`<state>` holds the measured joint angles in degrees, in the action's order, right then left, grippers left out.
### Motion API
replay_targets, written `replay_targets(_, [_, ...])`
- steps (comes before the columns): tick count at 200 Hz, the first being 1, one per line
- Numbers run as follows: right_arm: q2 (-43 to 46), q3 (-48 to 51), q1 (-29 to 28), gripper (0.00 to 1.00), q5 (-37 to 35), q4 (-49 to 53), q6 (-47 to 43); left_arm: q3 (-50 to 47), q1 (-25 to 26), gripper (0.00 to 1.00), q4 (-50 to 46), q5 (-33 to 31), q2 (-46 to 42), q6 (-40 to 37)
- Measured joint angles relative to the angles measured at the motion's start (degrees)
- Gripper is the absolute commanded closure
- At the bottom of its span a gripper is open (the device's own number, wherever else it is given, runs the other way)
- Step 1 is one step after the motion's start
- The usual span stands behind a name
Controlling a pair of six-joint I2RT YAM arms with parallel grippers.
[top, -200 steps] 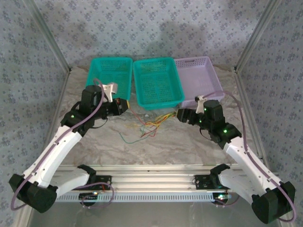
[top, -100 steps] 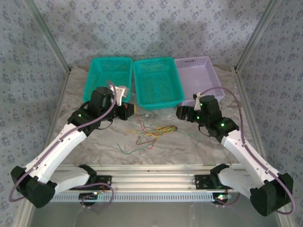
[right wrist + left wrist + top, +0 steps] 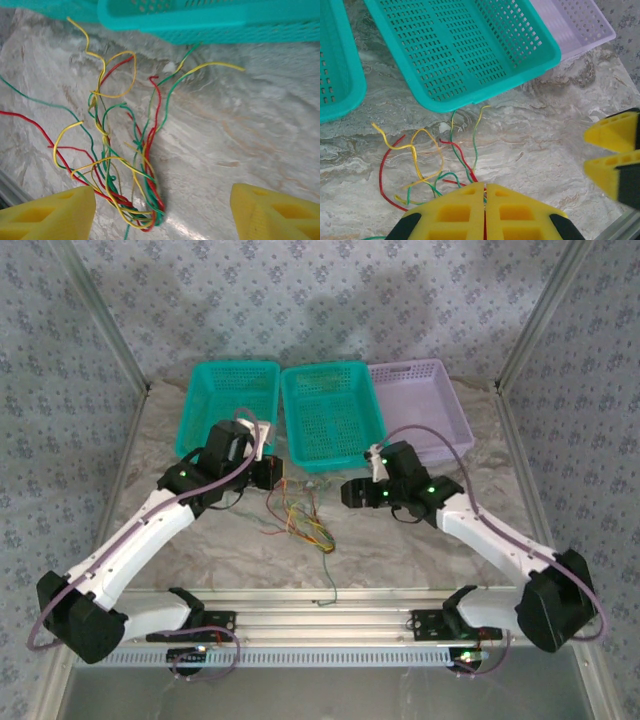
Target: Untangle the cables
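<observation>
Cables (image 3: pixel 145 195) lie tangled on the marbled table (image 3: pixel 420 540) below the wide-open jaws of my right gripper (image 3: pixel 163 202), my left gripper (image 3: pixel 485 210) clamped on some strands, patterned walls (image 3: pixel 300 300) around.

A robot test cell in a lab is suggested: a marble-patterned bench (image 3: pixel 400 550) is enclosed by patterned fabric walls (image 3: pixel 330 300) on aluminium posts (image 3: pixel 107 320), and the left arm (image 3: pixel 140 540) and right arm (image 3: pixel 490 538) are bolted to a slotted rail (image 3: pixel 320 625) at its near edge.
</observation>
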<state>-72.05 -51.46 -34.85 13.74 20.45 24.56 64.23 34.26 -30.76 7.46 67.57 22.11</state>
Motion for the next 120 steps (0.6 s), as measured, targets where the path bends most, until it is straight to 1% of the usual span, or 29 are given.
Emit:
replay_targets(16, [-3.7,0.0,-2.6,0.29,0.5,-3.4,0.0,0.0,0.0,1.00,0.4,0.3,0.0,0.2])
replay_targets(37, [-10.0,-1.8,-5.7,0.30,0.5,-5.2,0.0,0.0,0.0,1.00,1.1,0.5,-0.9,0.4])
replay_targets(50, [-13.6,-2.5,-6.9,0.33,0.6,-6.8,0.0,-0.5,0.0,1.00,1.7,0.4,-2.4,0.4])
replay_targets(92, [-20.5,-3.9,-7.8,0.33,0.5,-9.4,0.7,-3.3,0.0,1.00,5.8,0.9,-8.4,0.9])
replay_targets(120, [-24.5,-6.1,-8.2,0.37,0.1,-11.4,3.3,-4.0,0.0,1.00,9.1,3.0,-9.7,2.2])
